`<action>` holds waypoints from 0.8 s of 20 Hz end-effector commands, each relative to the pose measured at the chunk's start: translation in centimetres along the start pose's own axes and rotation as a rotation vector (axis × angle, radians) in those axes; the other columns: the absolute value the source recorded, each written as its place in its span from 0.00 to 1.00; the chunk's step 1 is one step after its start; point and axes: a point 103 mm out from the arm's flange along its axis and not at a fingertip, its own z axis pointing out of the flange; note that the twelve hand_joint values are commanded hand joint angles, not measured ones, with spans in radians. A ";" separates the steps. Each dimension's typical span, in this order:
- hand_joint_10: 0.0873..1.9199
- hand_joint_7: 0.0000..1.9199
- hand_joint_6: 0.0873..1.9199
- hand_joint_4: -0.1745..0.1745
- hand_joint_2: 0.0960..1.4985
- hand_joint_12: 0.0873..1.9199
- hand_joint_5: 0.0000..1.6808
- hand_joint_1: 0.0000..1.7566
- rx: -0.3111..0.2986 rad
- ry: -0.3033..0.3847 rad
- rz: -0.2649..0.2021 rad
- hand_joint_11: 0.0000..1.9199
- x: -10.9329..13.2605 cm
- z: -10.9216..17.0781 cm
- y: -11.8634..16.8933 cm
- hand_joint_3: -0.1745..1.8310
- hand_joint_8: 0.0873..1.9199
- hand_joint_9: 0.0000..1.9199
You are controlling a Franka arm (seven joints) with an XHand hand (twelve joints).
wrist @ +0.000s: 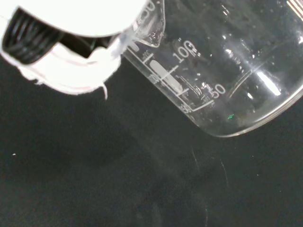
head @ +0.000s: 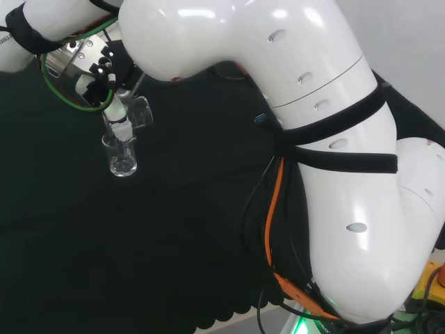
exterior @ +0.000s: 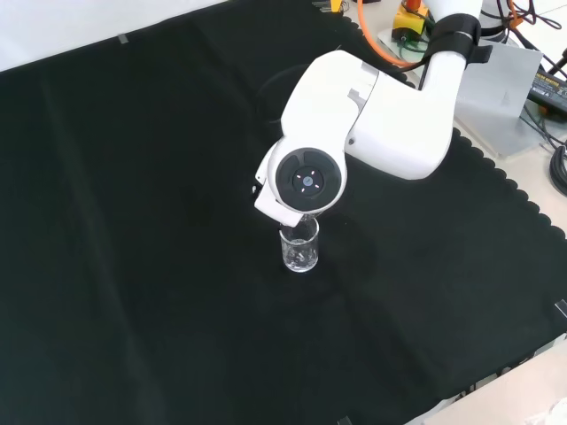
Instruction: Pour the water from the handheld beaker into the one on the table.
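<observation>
Clear glass throughout, so treat both vessels as fragile and slippery. Your black and white hand (head: 97,66), upper left of the head view, is wrapped round the tilted clear glass handheld beaker (head: 133,111) by its side wall; keep hold there. Its spout hangs over the upright clear glass beaker on the cloth (head: 122,156). I cannot tell the water level in either vessel.

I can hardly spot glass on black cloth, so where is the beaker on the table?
In the front view the table beaker stands mid-cloth, just below the arm's round grey cap.
</observation>
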 end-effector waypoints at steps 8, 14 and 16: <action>0.40 0.79 0.50 0.56 0.35 0.37 0.69 0.65 -0.051 0.048 -0.009 0.68 -2.2 1.6 -1.0 0.54 0.41 0.73; 0.40 0.79 0.50 0.56 0.35 0.37 0.69 0.65 -0.124 0.095 -0.026 0.68 -2.9 1.9 -1.6 0.54 0.41 0.73; 0.40 0.79 0.50 0.56 0.35 0.37 0.69 0.65 -0.147 0.119 -0.036 0.68 -3.1 2.1 -1.7 0.54 0.41 0.73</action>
